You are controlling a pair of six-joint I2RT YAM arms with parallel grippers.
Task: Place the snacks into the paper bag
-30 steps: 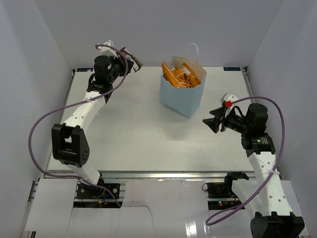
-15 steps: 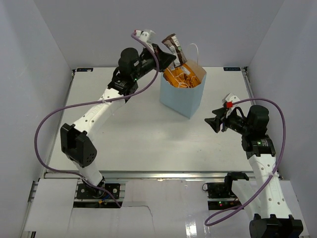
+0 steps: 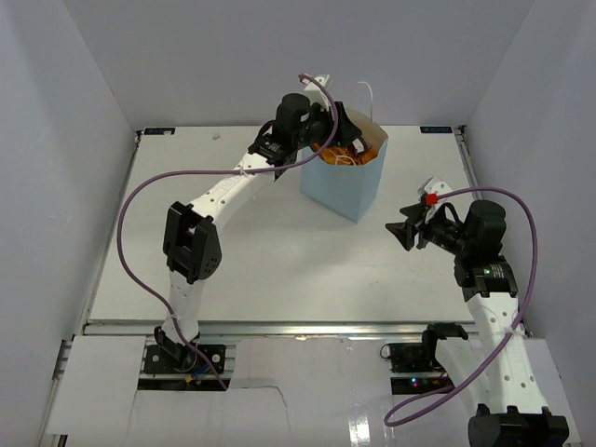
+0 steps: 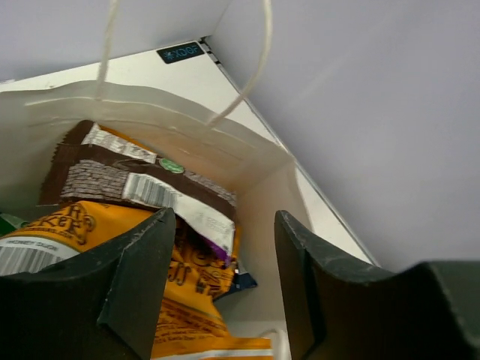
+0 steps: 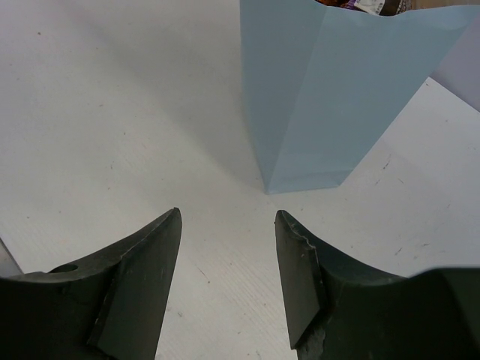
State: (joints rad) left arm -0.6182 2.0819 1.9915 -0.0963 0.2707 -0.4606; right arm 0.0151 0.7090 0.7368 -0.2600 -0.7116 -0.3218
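The paper bag (image 3: pixel 340 191) stands upright on the desk (image 3: pixel 261 242), in the far part and a little to the right of the middle. Its mouth is open to above, and one white cord handle (image 3: pixel 368 93) rises over the far rim.

The left arm (image 3: pixel 223 191) is stretched far forward and to the right, with a purple cable (image 3: pixel 140 200) that hangs in a wide loop beside it. The left jaws are just over the mouth of the bag, at its near-left rim. In the left wrist view they stand apart and grasp nothing; between them one looks down into the white interior (image 4: pixel 259 217) of the bag.

Inside lies the dark brown bar (image 4: pixel 112 176), flat and a little tilted, on top of the large orange bag (image 4: pixel 64 221). The bar leans close to the far inner wall, and it is not touching the jaws. Under the orange bag a small dark blue corner (image 4: pixel 244 282) of another packet shows; which packet it is I cannot tell. Two cords of the handle (image 4: pixel 255 67) go up from the far rim.

The right arm (image 3: pixel 489 279) is bent at the right side of the desk, well apart from the left one. The right jaws are also released and empty. They hang over the bare desk (image 5: pixel 112 112) and point toward the bag (image 5: pixel 337 90), near its lower right corner but not touching it.

No snack lies on the desk in the top view.
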